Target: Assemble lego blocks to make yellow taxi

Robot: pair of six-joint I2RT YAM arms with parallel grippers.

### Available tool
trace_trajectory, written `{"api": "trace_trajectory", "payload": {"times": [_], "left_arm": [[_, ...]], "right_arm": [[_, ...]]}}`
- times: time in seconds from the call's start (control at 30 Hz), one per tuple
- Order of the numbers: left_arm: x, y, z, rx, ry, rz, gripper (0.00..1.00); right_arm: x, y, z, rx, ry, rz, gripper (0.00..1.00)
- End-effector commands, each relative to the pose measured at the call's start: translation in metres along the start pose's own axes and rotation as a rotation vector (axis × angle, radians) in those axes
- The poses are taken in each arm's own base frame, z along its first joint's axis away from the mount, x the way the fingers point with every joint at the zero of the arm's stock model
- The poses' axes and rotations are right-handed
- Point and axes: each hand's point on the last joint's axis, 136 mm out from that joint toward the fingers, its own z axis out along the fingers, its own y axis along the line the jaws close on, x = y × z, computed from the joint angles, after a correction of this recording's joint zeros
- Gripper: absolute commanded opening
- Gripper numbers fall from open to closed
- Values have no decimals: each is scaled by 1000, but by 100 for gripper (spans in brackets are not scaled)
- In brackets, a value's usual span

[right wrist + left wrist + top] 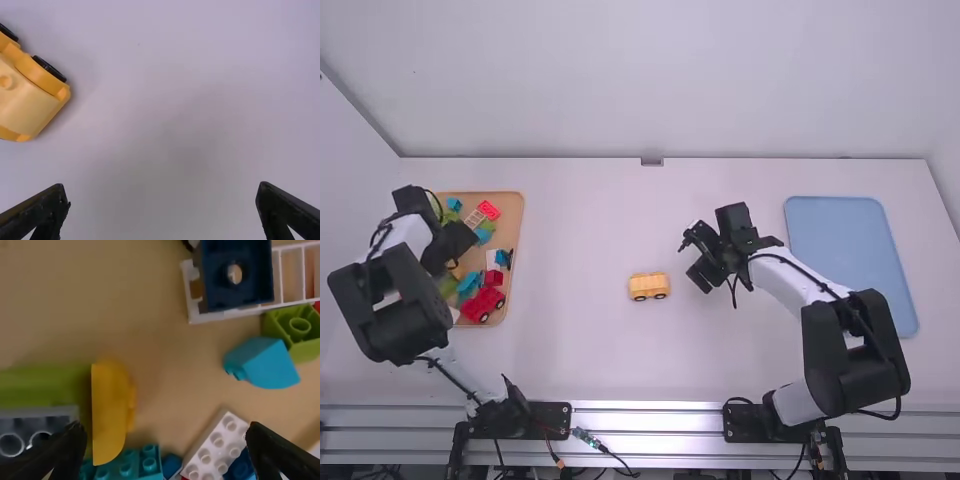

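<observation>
My left gripper [460, 240] is over the brick tray [518, 230] at the table's left. In the left wrist view my left gripper [162, 440] stands open above the bricks, with a yellow curved block [109, 410] near one finger. The yellow car base [648, 287] with dark wheels rests on the table near the middle. My right gripper [694, 262] is above the table, to the right of the car base. In the right wrist view my right gripper [162, 197] is open with nothing between its fingers, and one end of the car base [30, 100] lies beyond them.
A blue tray [850, 255] lies at the right. Around the yellow block in the brick tray are a green brick [45, 385], a teal brick [125, 465], a white brick [215, 447], a blue sloped piece [262, 362] and a dark blue block [215, 290]. A red car [482, 304] sits near the tray's front.
</observation>
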Motion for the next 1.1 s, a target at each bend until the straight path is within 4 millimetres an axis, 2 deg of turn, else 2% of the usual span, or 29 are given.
{"api": "trace_trajectory", "payload": {"times": [0.0, 0.17, 0.33, 0.5, 0.7, 0.9, 1.07], "left_arm": [[11, 7, 10, -28, 33, 3, 85], [13, 18, 11, -54, 42, -12, 84], [21, 20, 19, -55, 39, -40, 79], [26, 22, 27, -52, 29, -39, 79], [23, 35, 29, -112, -3, -60, 80], [19, 35, 30, -108, -19, -61, 78], [21, 35, 45, -120, 35, -54, 77]], "right_arm": [[-6, -1, -4, 6, -16, -1, 99], [-6, -2, -4, 8, -18, -1, 99], [-6, -1, -4, 6, -16, -1, 99], [-6, -1, -4, 6, -16, -1, 99], [-6, -1, -4, 6, -15, -1, 99], [-6, -1, -4, 6, -15, 0, 99], [-6, -1, -4, 6, -15, -1, 99]]}}
